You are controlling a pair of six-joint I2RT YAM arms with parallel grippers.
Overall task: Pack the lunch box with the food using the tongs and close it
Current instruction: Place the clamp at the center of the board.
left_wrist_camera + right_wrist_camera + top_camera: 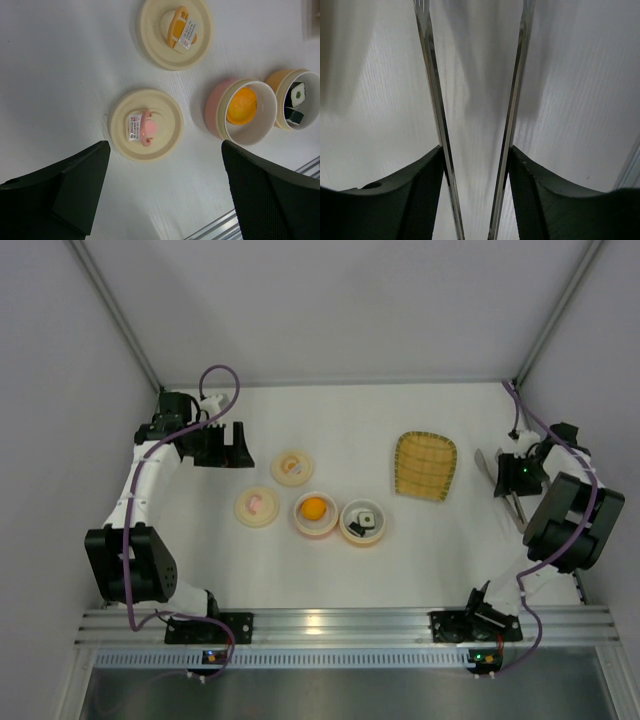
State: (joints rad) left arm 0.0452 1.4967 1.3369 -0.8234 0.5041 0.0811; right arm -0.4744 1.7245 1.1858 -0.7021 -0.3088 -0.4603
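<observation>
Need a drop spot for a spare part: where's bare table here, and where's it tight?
Bare: far strip of table behind the orange-handled lid and yellow tray; the gap between those two; near strip before the rail. Crowded: pink-handled lid, pink cup, orange cup sit close in a row; right hand holds tongs by the tray.

A white table (330, 570) sits inside plain grey walls (330, 310). A shiny metal rail (340, 625) runs along the near edge.
</observation>
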